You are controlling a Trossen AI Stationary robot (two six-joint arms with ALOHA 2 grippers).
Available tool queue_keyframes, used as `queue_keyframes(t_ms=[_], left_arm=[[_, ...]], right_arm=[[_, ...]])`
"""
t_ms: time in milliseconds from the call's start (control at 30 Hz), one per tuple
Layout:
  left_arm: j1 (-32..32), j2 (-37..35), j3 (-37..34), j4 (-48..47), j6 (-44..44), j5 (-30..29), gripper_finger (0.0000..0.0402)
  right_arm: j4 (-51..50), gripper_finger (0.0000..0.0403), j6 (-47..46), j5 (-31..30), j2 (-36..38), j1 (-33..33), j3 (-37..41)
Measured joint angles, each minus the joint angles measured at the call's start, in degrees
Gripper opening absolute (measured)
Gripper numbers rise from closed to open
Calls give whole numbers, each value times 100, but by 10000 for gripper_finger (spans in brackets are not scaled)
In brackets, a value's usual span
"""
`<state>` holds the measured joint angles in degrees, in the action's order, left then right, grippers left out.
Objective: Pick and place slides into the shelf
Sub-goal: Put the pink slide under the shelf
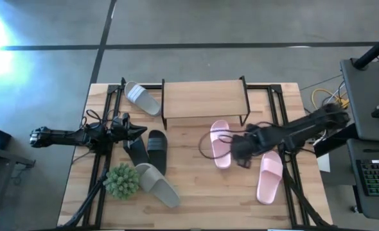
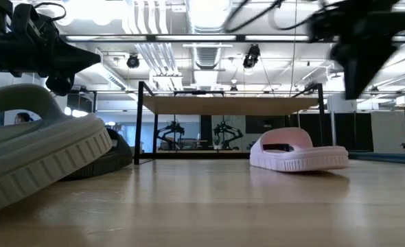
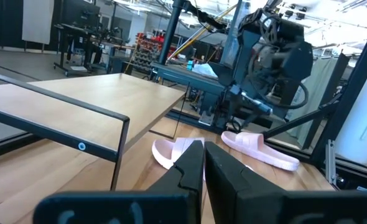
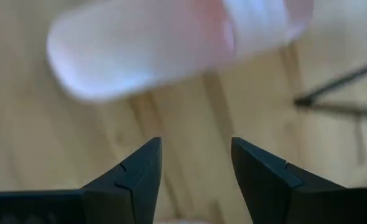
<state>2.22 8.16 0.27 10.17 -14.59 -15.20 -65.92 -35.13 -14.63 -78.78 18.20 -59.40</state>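
The shelf stands at the table's far middle on thin black legs. One pale pink slide lies in front of it and a second pink slide lies nearer, to the right. Two black slides lie side by side at left-centre. One grey-white slide lies left of the shelf and another near the front. My left gripper is shut and hovers level over the black slides' far ends. My right gripper is open, pointing down beside the first pink slide, above the table.
A green spiky plant ball sits by the near grey-white slide. Black frame rails run along both sides of the table. Bare wood lies between the black and pink slides. The shelf board has nothing on it.
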Motion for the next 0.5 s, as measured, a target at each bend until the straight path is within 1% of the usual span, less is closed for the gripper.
queue_keyframes(t_ms=[100, 200, 300, 433, 500], left_arm=[[0, -4, 0, -1, 0, -2, 0], [0, -7, 0, -2, -2, 0, 0], [2, 0, 0, -4, 0, 0, 0], [1, -1, 0, -1, 0, 0, 0], [1, -9, 0, 0, -1, 0, 0]], right_arm=[[-4, 185, -826, -37, 542, 616, 436], [-5, 183, -1790, -111, 882, 1340, 823], [-26, 180, -2694, -52, 1003, 2011, 1118], [-43, 178, -3634, 377, 955, 2717, 1349], [-119, 178, -3975, 486, 885, 3004, 1367]])
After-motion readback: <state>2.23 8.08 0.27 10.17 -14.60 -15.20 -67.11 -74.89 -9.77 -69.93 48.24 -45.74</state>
